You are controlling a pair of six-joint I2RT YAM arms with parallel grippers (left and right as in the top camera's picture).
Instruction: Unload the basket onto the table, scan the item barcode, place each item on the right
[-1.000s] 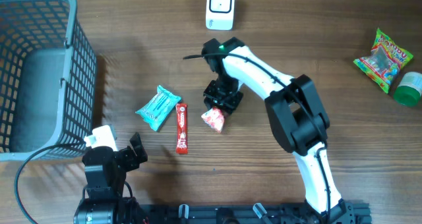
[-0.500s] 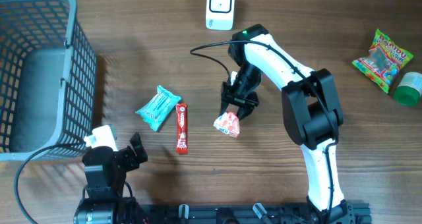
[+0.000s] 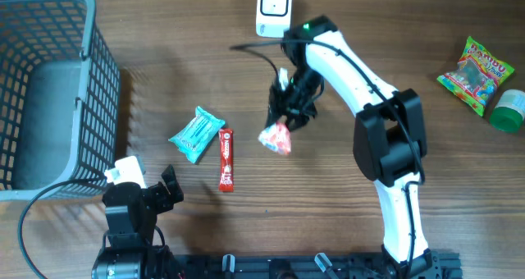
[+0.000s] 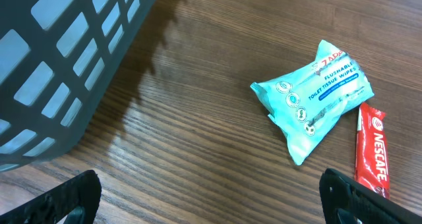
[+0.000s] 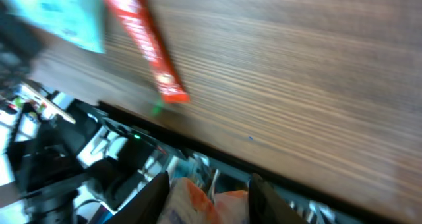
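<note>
Wood-grain tabletop under right tool pinching crinkly packet.

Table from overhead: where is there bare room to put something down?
Widest bare wood lies between the right arm and the candy bag. Another patch sits between the basket and scanner. The middle is crowded: wipes pack, coffee stick, red packet.

The right arm with its packet bars the middle; table right of it lies open. Wipes and stick crowd the left, beside the basket.
</note>
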